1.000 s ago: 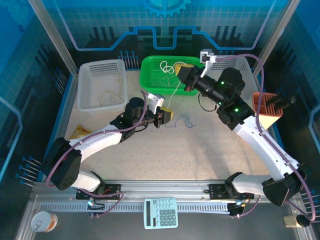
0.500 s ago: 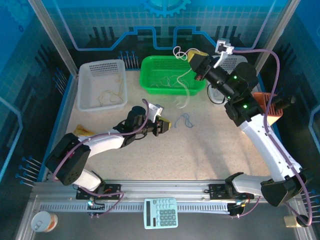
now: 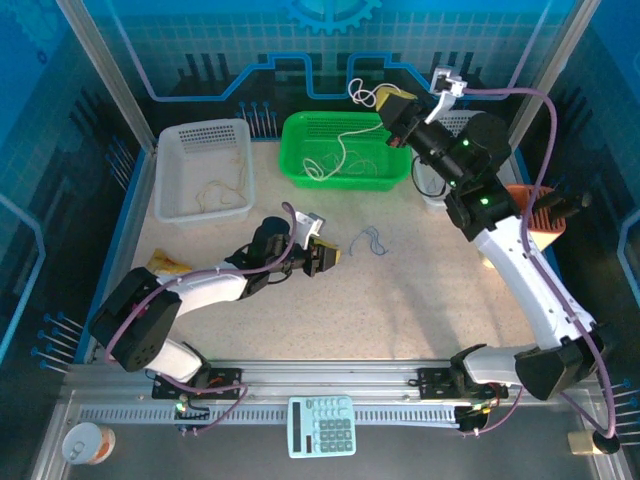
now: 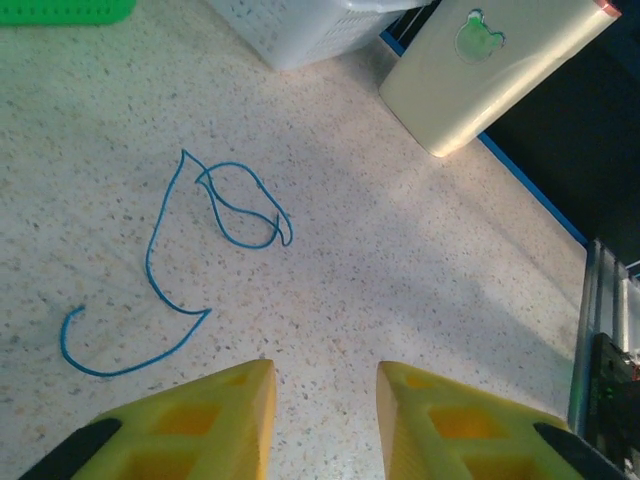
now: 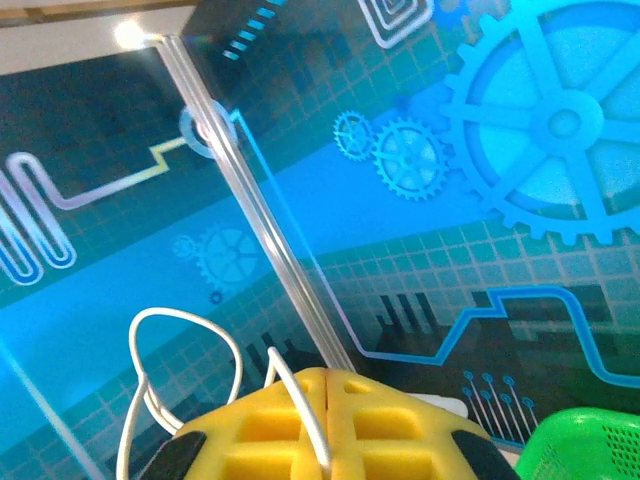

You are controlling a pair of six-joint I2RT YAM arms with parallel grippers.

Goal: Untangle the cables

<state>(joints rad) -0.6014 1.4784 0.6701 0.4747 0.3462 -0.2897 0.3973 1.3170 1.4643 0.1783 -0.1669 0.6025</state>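
The middle and near desk [image 3: 400,300] are free; a thin blue cable [image 3: 372,240] lies flat there. At the far edge a white basket [image 3: 203,213] and a green basket [image 3: 345,184] stand in the way, a white cable [image 3: 344,152] hanging into the green one from the right gripper [image 3: 392,100]. An orange holder [image 3: 520,205] stands at the right.

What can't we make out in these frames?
- Right wrist view: lower run of the thin whitish cord, hidden by the shut right claw and the bottom edge.
- Top view: number of yellowish cords in the white plastic basket; too small.
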